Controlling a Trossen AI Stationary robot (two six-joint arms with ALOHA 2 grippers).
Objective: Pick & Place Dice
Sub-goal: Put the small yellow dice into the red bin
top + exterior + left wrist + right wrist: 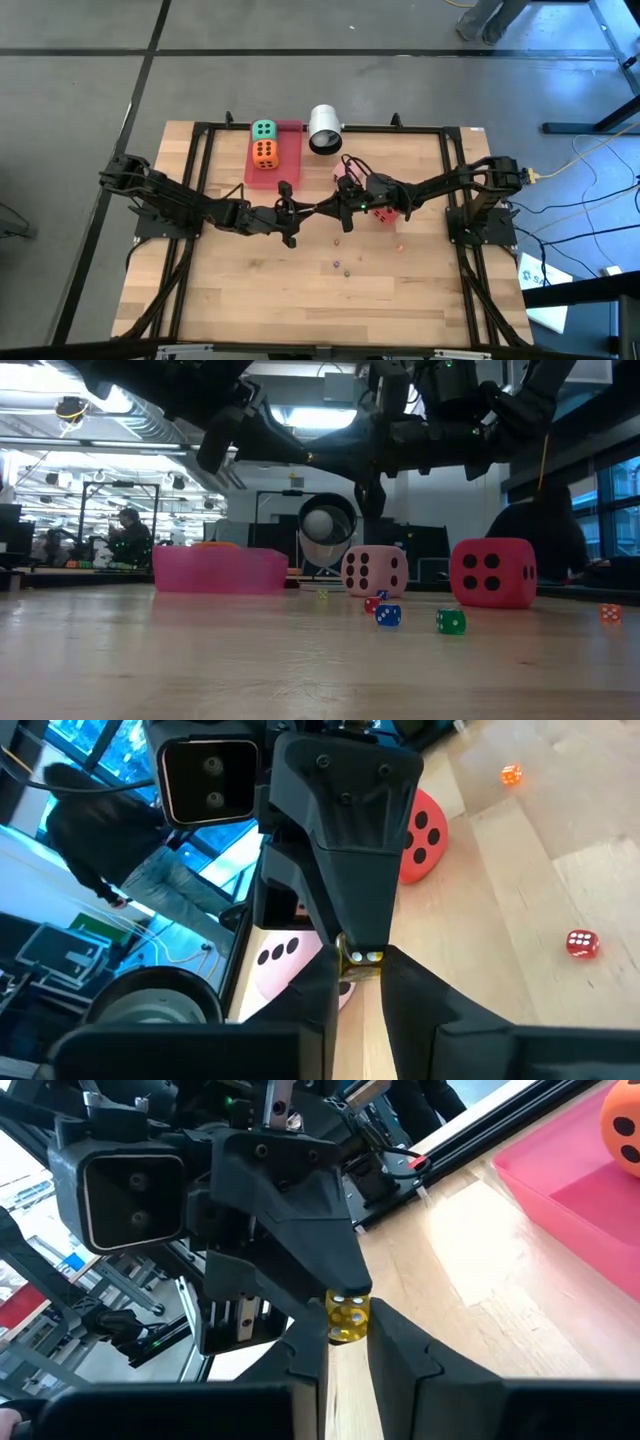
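Tiny yellow die point(348, 1318) pinched between both pincers, left pincer point(296, 212) meeting right pincer point(335, 208) mid-desk point(300, 300); four big dice: green point(264, 129), orange point(265, 153), pink point(374, 571), red point(492, 572).

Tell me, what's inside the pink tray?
The green die and the orange die sit inside the pink tray, side by side. The tray floor beneath them is covered.

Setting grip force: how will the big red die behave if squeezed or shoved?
The red die looks like soft foam with rounded corners, so it would probably give when squeezed and weigh little. Sitting flat on the table, it should likely slide or tip over one face rather than roll away.
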